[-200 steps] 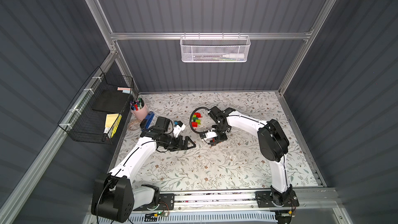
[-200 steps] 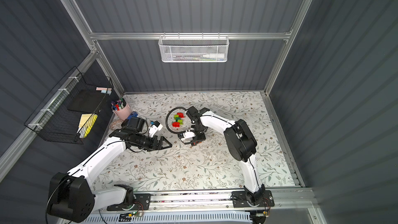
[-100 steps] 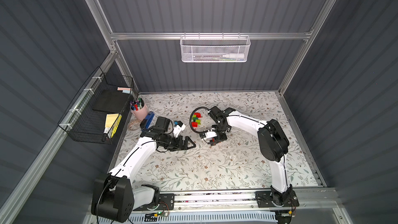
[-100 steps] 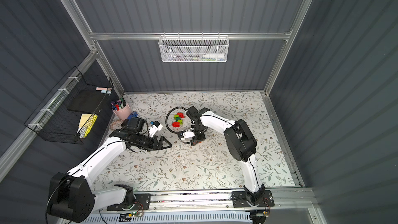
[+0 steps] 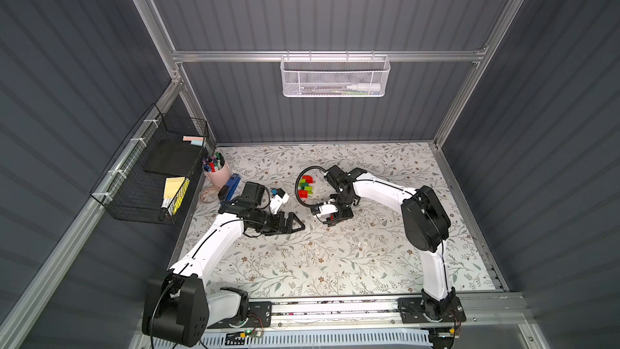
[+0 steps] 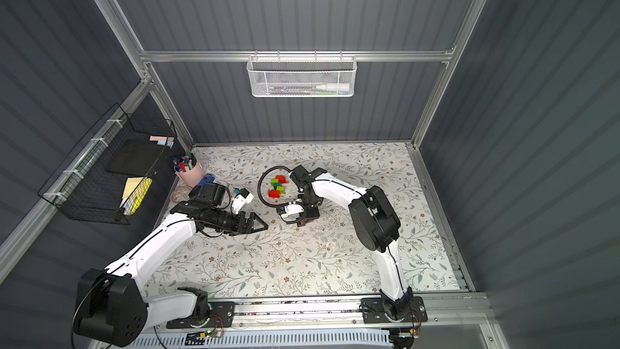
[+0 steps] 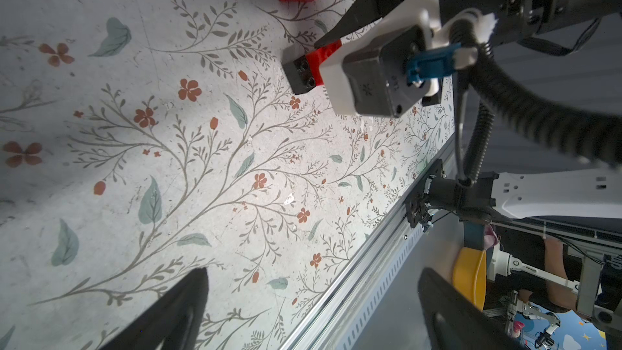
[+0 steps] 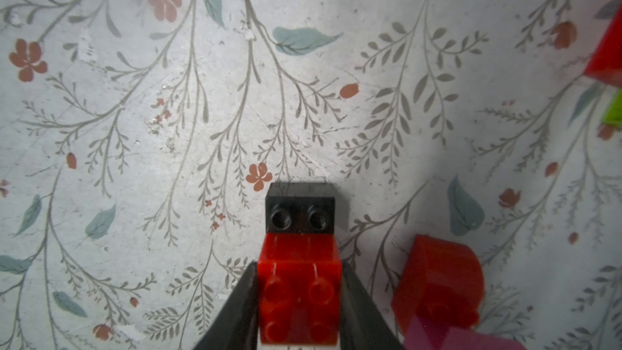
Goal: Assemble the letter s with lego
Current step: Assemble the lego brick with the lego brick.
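right jaws clamp a red brick (image 8: 299, 284) set against a black brick (image 8: 300, 213) on the table (image 8: 134, 129), left jaws gape empty nearby (other lego (image 5: 306, 185) clustered close by): a join apparently being seated, the next move calling for a clean release that leaves the pair undisturbed.

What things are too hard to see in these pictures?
- Right hand, top views: its grip on the red brick hides under its own wrist camera.
- Pink brick, right wrist view: blurred, cut by the edge.
- Lego pile, top views: too small to count bricks.
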Tool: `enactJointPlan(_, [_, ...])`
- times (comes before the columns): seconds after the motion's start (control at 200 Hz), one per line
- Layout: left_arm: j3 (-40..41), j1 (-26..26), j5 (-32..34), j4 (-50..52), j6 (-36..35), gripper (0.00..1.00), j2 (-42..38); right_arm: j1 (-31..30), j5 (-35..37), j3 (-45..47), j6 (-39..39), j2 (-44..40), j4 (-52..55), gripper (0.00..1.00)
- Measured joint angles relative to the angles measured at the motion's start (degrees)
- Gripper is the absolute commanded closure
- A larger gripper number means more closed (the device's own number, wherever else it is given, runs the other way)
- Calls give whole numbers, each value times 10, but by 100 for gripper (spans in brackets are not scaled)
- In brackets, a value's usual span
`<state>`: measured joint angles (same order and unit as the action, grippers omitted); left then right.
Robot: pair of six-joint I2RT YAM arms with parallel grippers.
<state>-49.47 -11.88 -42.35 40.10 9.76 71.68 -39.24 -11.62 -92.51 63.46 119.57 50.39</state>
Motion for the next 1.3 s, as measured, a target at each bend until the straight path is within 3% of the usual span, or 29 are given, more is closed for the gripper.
enactJointPlan(0.555, [0,0,0,0,0,1,0,0,-5,3,-3,0,-7,61])
enactJointPlan(1.061, [0,-1,3,-1,-3,1,4,1,-9,9,-14,-5,-26,39])
enactJointPlan(1.301, [-11,-3,11,-2,-9,1,15,9,-17,43,-27,-83,-54,36])
